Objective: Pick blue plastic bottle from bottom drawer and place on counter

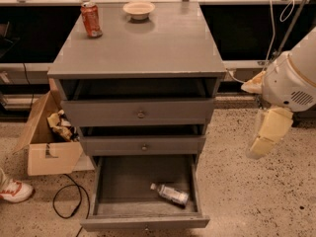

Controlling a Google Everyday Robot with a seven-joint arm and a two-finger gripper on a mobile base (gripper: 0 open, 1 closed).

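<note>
The blue plastic bottle (170, 193) lies on its side in the open bottom drawer (143, 223), towards the front right, with its white cap pointing left. The counter (148, 43) is the grey cabinet's top. My gripper (262, 142) hangs at the right of the cabinet, level with the middle drawer and well apart from the bottle, and nothing shows in it.
A red-orange soda can (91, 19) and a small bowl (138, 9) stand at the back of the counter. The two upper drawers are partly pulled out. A cardboard box (47, 149), a black cable (66, 206) and a shoe (12, 190) lie on the floor to the left.
</note>
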